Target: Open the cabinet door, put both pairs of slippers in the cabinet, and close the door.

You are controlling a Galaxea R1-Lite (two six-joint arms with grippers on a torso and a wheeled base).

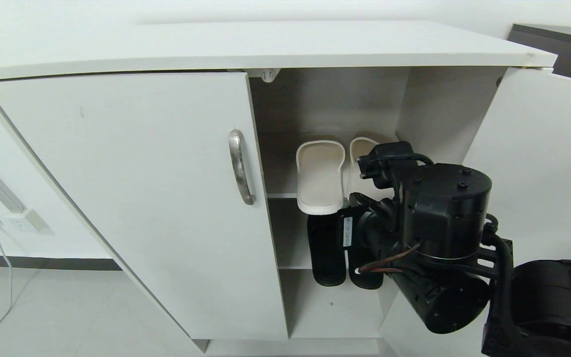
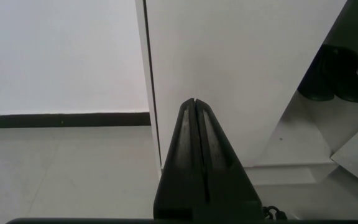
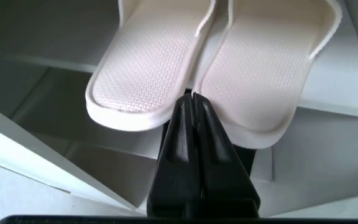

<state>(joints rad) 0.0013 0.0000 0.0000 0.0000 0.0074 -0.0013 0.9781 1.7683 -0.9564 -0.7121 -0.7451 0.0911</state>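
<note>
In the lower centre of the frame the left gripper has its fingers pressed together before the white cabinet door, black slippers on a shelf at upper right, a dark baseboard at left.

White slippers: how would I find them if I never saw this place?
Look for the big white cabinet with its right door swung open. Inside, on the upper shelf, sit the white slippers, their ends sticking out over the edge. They are the pale pair; the black slippers sit on the shelf just below.
</note>
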